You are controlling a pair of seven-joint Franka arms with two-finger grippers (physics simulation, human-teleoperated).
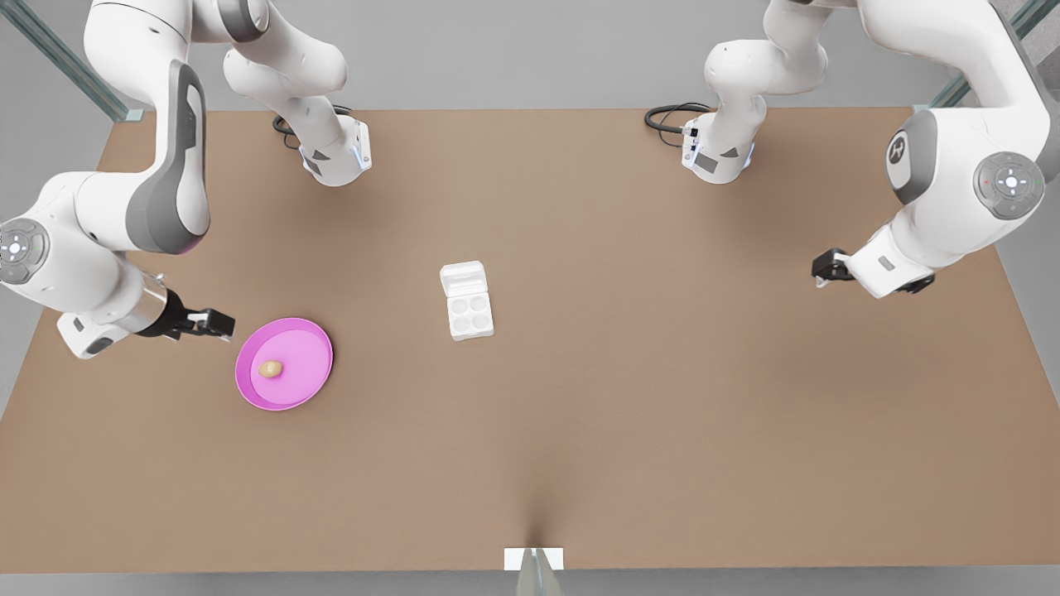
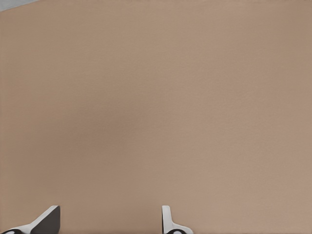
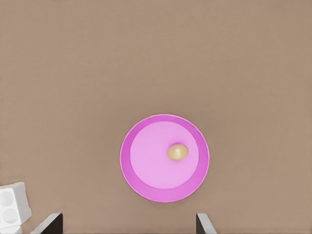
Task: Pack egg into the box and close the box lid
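With its fingers spread and empty, the right hand (image 1: 217, 323) hovered just beside the pink plate (image 1: 310, 374) holding the egg (image 1: 270, 369), apparently about to descend and grasp it, the open box (image 1: 469, 310) farther off; the left hand (image 1: 828, 266), also open, waited over bare counter (image 1: 662, 414).

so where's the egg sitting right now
The egg lies on the pink plate, toward the front view's left, with the open box to the plate's right and the right gripper by the plate's rim.
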